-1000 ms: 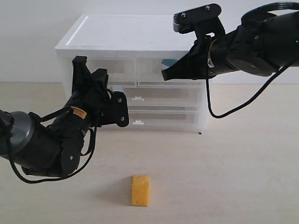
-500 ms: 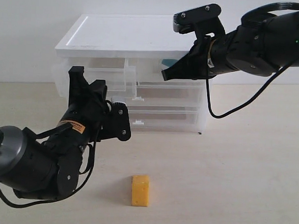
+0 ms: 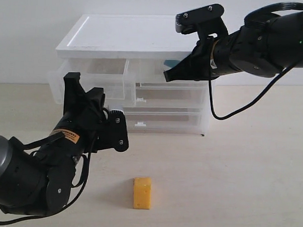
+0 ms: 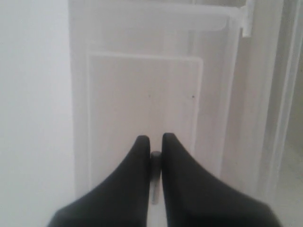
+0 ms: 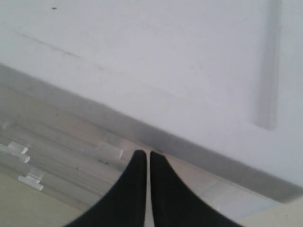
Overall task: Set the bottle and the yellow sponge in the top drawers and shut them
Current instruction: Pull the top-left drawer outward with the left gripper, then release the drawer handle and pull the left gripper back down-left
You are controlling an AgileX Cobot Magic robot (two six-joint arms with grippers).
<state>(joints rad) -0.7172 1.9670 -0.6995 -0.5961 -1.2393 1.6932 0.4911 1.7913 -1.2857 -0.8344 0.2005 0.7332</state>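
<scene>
The sponge (image 3: 142, 193) stands well apart from the chest (image 3: 129, 35); a teal sliver, likely the bottle (image 3: 169, 62), shows in the right top drawer (image 3: 152, 68). The left top drawer (image 3: 95, 74) juts partway out: pull it straight and level, stopping short of its end. The left pincer (image 4: 151, 142) is clamped on its handle (image 4: 155, 158); the right pincer (image 3: 168, 74), tips together, holds nothing by the right top drawer's front.

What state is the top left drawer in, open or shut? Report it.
Open. The top left drawer juts forward of the chest front, past the top right drawer; the left pincer is shut on its handle.
</scene>
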